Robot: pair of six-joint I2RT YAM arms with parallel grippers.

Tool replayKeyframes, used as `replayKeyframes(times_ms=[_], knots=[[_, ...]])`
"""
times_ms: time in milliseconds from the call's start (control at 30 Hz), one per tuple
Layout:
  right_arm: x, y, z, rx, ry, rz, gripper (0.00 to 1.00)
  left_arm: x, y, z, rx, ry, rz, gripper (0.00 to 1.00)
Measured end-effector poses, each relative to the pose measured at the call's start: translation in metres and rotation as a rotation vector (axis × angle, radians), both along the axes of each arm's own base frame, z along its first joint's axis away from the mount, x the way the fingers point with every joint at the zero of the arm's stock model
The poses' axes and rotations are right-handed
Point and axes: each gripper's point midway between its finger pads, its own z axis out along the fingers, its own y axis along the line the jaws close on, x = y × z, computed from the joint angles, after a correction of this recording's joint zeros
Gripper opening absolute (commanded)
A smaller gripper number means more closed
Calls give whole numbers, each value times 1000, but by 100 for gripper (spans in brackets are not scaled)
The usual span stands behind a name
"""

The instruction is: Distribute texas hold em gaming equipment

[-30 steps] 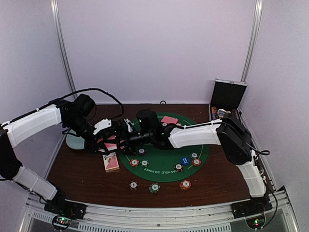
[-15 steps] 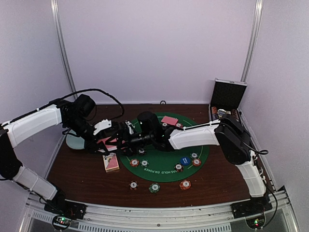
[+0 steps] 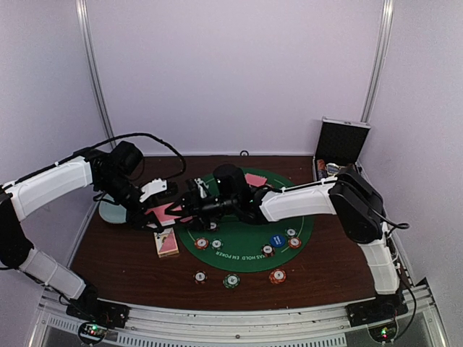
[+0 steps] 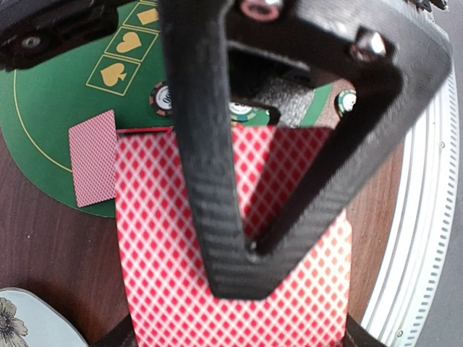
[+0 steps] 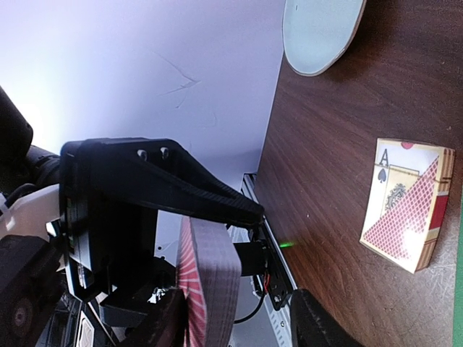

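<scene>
My left gripper [image 3: 158,211] is shut on a deck of pink-red-backed playing cards [image 4: 181,238], held by its long edges above the table's left side. My right gripper [image 3: 187,207] reaches in from the right and straddles the deck [image 5: 211,278] across its thickness. One finger [image 4: 210,217] lies over the top card. The other finger [image 5: 318,327] stands apart from the deck's far face, so the jaws are open. A single card [image 4: 92,157] lies on the green mat [image 3: 249,230]. Striped chips [image 3: 201,243] and a blue button [image 3: 277,241] lie on the mat.
A card box [image 3: 166,243] lies at the mat's left edge. Three chips [image 3: 231,280] sit on the wood near the front. A pale blue dish [image 3: 110,212] is at the far left. An open black-lined case [image 3: 343,144] stands at the back right.
My right gripper has drawn back a little to the right on the deck and its jaws have narrowed around it. The left gripper has held the deck in place.
</scene>
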Motion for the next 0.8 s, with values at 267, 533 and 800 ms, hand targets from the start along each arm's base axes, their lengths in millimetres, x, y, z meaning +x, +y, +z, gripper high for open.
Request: replayKeyframes(times_ms=[267,533,800], knots=[[3,-10,6,-6,0,-12,37,1,0,0,-1,-3,0,16],[2,-18,17,-1,9,-27,22,1,0,0,-2,-3,0,16],[-2,-23,22,-4,19,-29,11,1,0,0,-2,-4,0,15]])
